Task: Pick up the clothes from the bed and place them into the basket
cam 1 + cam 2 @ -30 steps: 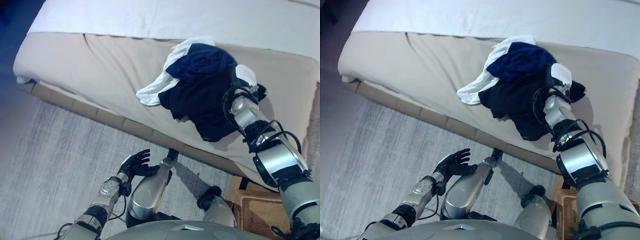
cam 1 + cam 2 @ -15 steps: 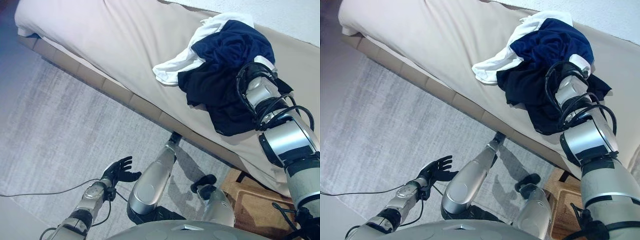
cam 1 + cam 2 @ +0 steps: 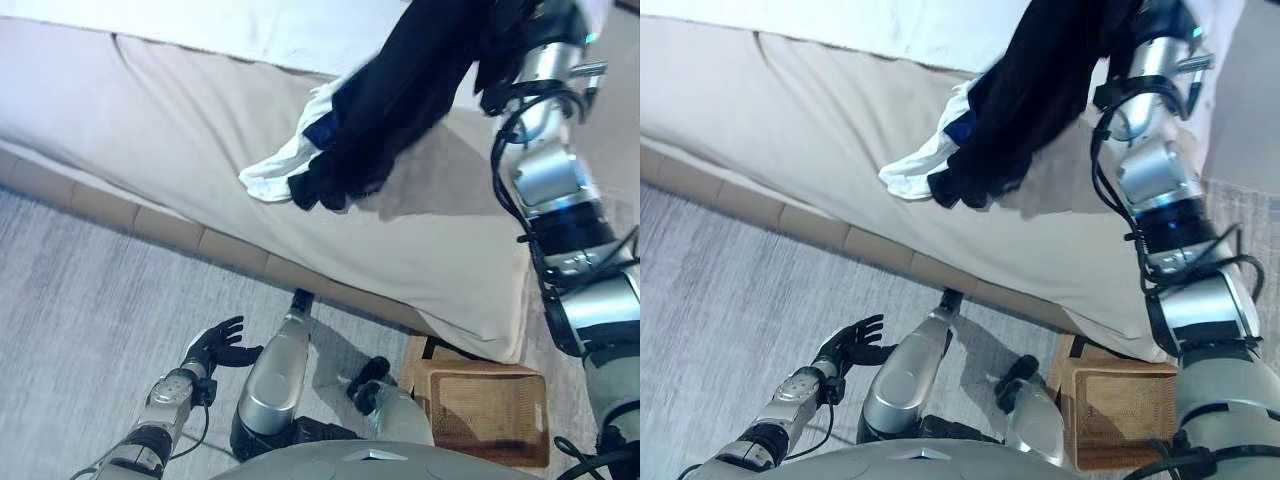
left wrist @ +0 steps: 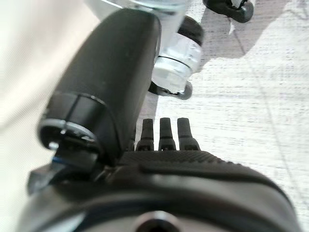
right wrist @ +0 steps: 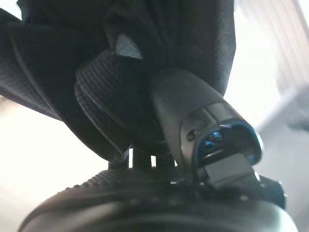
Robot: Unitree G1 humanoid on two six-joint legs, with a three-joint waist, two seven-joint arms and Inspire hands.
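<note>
My right hand point(image 5: 145, 203) is raised at the top right, over the bed point(image 3: 150, 130). It is shut on a bunch of dark clothes point(image 3: 400, 90), and its thumb point(image 5: 193, 111) presses into the black cloth point(image 5: 96, 58). The bunch hangs down to the left. A blue piece point(image 3: 320, 130) and a white garment point(image 3: 275, 175) are at its lower end, close over the beige cover. I cannot tell whether the white garment touches the bed. The brown wicker basket point(image 3: 480, 410) stands on the floor by the bed's corner, below my right arm. My left hand point(image 3: 212, 345) is open and empty, low over the carpet.
The bed's beige cover ends in an edge and a wooden base point(image 3: 180, 235) that run across in front of me. Grey carpet point(image 3: 90, 310) lies on the near side. A white sheet point(image 3: 230, 25) covers the far part of the bed.
The camera has shifted. My right arm has risen and lifted the bunch of clothes, which lay in a heap on the bed before. My left hand stays low and open.
</note>
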